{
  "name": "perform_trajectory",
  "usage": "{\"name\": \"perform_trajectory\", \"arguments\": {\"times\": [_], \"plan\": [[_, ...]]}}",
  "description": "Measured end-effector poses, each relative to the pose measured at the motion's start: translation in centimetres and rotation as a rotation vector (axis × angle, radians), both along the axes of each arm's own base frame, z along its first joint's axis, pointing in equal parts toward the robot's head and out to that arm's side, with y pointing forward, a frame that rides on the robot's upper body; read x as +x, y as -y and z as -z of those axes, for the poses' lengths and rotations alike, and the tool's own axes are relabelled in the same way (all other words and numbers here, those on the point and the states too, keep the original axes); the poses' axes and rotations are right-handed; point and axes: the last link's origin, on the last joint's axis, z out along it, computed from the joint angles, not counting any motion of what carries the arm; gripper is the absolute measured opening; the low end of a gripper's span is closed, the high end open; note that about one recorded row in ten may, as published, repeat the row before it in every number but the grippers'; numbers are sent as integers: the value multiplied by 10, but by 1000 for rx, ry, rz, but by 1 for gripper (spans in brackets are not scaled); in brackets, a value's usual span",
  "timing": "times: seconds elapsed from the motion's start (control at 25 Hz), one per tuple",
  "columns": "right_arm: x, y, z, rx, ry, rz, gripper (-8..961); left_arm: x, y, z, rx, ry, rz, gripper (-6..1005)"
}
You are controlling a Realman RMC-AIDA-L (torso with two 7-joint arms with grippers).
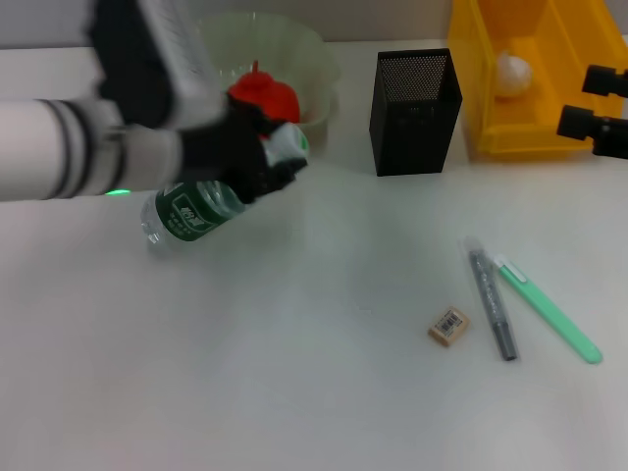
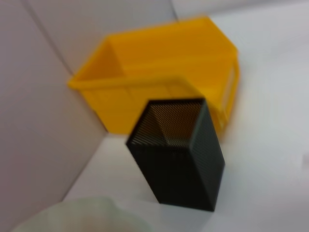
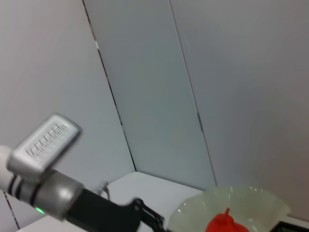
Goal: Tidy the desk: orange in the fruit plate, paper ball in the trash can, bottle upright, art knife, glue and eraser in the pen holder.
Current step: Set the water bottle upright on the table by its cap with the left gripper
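The bottle [image 1: 191, 211] is held tilted in my left gripper, cap toward the fruit plate [image 1: 294, 44]. My left gripper [image 1: 263, 157] is at the bottle's neck, over its upper part. The orange [image 1: 267, 95] sits in the fruit plate, and also shows in the right wrist view [image 3: 227, 224]. The paper ball [image 1: 512, 74] lies in the yellow trash can [image 1: 491, 137]. The black pen holder [image 1: 414, 113] stands between plate and bin. The eraser [image 1: 448, 326], a grey pen-shaped tool [image 1: 493, 306] and a green stick [image 1: 549, 312] lie at the front right. My right gripper [image 1: 594, 101] is open beside the bin.
The left wrist view shows the pen holder [image 2: 178, 154] in front of the trash can [image 2: 159, 63], with the plate's rim [image 2: 82, 215] close by. A grey wall stands behind the table. The right wrist view shows my left arm [image 3: 48, 145] beside the plate [image 3: 256, 203].
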Motion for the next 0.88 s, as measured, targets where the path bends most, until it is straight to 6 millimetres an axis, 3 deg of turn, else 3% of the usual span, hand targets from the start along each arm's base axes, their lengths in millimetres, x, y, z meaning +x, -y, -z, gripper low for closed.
{"name": "perform_trajectory", "arguments": {"times": [0.12, 0.28, 0.44, 0.48, 0.88], "plan": [[-5, -4, 2, -6, -1, -19, 838, -5, 6, -16, 22, 69, -40, 454], [-11, -8, 5, -12, -11, -36, 838, -28, 14, -59, 114, 233, -152, 461], [-13, -12, 7, -17, -24, -43, 838, -31, 15, -67, 130, 262, -169, 467], [-13, -13, 8, -17, -24, -45, 838, -50, 20, -83, 163, 345, -226, 468], [-20, -16, 8, -23, -30, -64, 837, -81, 26, -91, 163, 480, -294, 483]]}}
